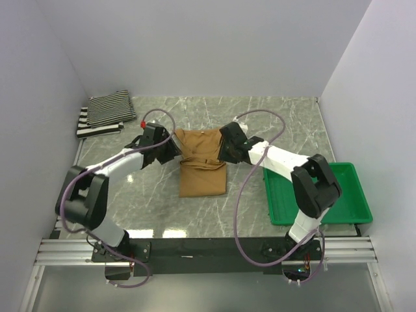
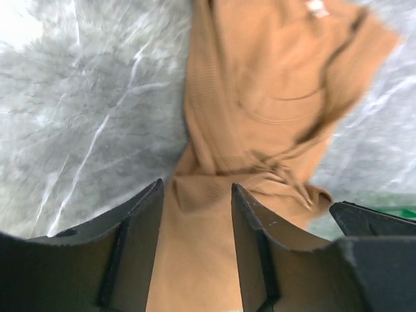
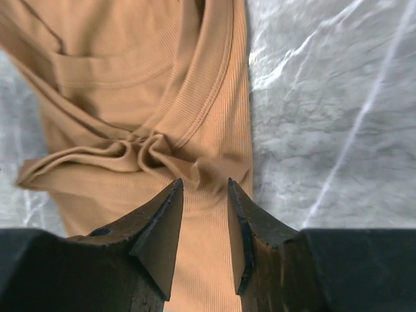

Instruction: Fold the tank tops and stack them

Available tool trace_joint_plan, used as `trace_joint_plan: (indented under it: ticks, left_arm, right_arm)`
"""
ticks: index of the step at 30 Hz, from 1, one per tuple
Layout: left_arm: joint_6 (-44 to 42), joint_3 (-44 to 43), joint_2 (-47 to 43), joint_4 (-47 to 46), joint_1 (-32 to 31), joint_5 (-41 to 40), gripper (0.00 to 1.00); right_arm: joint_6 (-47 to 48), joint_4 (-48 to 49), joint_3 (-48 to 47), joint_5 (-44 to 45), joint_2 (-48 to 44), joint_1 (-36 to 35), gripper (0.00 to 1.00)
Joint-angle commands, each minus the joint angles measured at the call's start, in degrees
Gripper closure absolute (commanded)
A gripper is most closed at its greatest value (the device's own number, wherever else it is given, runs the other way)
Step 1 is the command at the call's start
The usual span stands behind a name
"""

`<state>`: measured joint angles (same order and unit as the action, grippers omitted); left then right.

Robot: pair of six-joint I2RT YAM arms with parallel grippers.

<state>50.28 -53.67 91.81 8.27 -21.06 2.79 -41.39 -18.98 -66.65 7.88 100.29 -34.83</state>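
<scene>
- We find the tan tank top flat on the desk, left of the green tray. Its long axis runs near-to-far, neckline end away from the arm bases, with cloth bunched across the middle.
- The left fingers stand apart over its side away from the tray, clamping nothing.
- The right fingers stand apart over its tray-side edge.
- The striped tank tops lie stacked well apart from the tray.

**No Legible Writing in View**

No word, number, brand or sign can be read in any view. The only possible label is a small white tag on the tan top, at the upper edge of the left wrist view. It is too blurred and small to show any print.
</scene>
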Motion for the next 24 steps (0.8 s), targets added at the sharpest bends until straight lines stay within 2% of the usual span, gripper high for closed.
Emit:
trace_joint_plan:
  ticks: [1, 4, 5, 8, 9, 11, 16, 24]
  left_arm:
    - [0.78, 0.58, -8.38, 0.77, -0.03, -2.61, 0.49]
    - [1.92, 3.73, -12.43, 0.69, -0.91, -2.18, 0.57]
    - [2.19, 4.53, -13.14, 0.52, -1.26, -1.13, 0.67]
    - [3.94, 8.66, -15.34, -1.15, -3.81, 0.46, 0.83]
    - [4.47, 9.80, -15.78, -1.76, -4.68, 0.90, 0.92]
    - [6.23, 12.70, -16.75, -3.87, -6.88, 1.43, 0.99]
    - [8.78, 16.05, -16.49, -7.82, -11.63, 2.75, 0.99]
    - [10.45, 16.84, -11.32, -11.52, -15.15, 1.43, 1.00]
  right_arm:
    - [1.13, -3.24, -2.61, 5.47, -7.03, -0.06, 0.59]
    - [0.61, -5.87, -2.16, 7.93, -10.46, -2.61, 0.59]
    - [0.34, -6.41, -2.08, 8.55, -10.73, -3.66, 0.59]
    - [0.25, -4.93, -0.32, 8.29, -10.82, -7.79, 0.59]
    - [-0.01, -5.01, -0.23, 8.55, -10.30, -8.58, 0.59]
    - [-0.54, -5.27, -0.58, 8.82, -7.67, -10.60, 0.64]
    - [-0.71, -3.52, -1.55, 6.45, -1.61, -11.23, 0.73]
    - [1.13, -4.75, -10.07, 5.04, 7.72, -9.12, 0.76]
